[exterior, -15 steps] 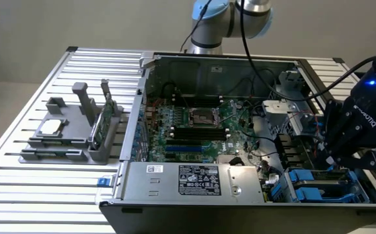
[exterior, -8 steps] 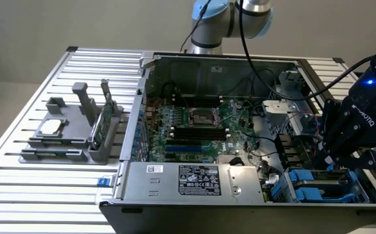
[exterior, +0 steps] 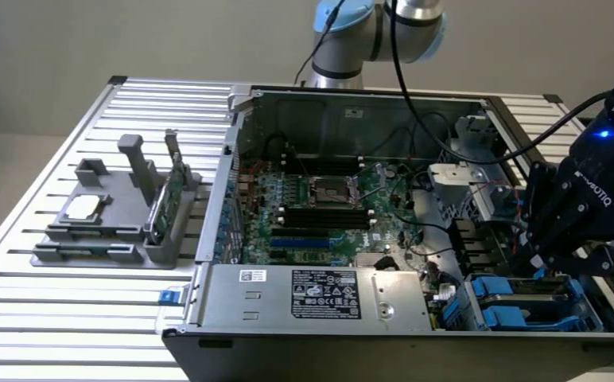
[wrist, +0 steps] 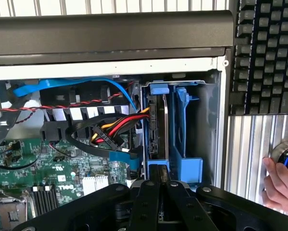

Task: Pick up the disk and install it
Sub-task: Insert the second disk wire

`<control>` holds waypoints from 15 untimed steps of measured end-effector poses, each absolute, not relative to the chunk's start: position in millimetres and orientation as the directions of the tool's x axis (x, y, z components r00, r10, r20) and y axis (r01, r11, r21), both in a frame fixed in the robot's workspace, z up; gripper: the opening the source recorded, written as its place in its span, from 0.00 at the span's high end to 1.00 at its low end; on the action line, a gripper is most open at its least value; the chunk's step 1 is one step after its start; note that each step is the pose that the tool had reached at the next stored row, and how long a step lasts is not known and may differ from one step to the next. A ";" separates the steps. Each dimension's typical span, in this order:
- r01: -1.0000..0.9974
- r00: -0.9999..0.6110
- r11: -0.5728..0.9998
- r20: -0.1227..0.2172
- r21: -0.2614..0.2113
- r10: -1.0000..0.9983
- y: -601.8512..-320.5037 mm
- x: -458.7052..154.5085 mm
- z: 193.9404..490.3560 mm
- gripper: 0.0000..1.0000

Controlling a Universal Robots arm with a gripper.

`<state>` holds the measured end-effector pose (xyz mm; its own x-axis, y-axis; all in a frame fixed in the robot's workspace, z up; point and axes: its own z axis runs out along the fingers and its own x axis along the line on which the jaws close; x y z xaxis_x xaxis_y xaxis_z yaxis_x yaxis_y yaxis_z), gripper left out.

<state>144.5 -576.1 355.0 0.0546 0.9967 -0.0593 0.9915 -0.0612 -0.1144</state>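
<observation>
blue plastic frames the disk (wrist: 158, 125), which stands on edge in the drive bay (exterior: 530, 306) at the corner of the open case (exterior: 392, 239) nearest the exterior view's right, by the desk's near edge. the gripper (exterior: 545, 267) hangs right over that bay, and the wrist view shows its black fingers (wrist: 158, 192) shut on each other by the disk's near end; they do not grip it. red, yellow and black cables (wrist: 115, 130) run to the disk's side, with a blue ribbon cable (wrist: 76, 86) arching above them. the motherboard (exterior: 318, 215) fills the case floor. on the slatted desk (exterior: 74, 318) beside the case, a grey holder (exterior: 110, 215) carries a chip (exterior: 82, 208) and a green card (exterior: 169, 199). a hand (wrist: 278, 185) rests at a knob (wrist: 287, 156) near a keyboard (wrist: 266, 53).
</observation>
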 end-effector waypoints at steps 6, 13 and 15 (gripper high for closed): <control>0.992 0.054 -0.061 -0.060 -0.112 0.997 -573.8 142.5 355.3 0.89; 0.992 0.054 -0.061 -0.062 -0.108 0.997 -562.8 141.6 364.8 0.89; 0.992 0.054 -0.061 -0.063 -0.107 0.997 -562.6 141.7 370.9 0.89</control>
<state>141.7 -562.6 370.9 0.0544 0.9965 -0.0629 0.9923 -0.0609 -0.1075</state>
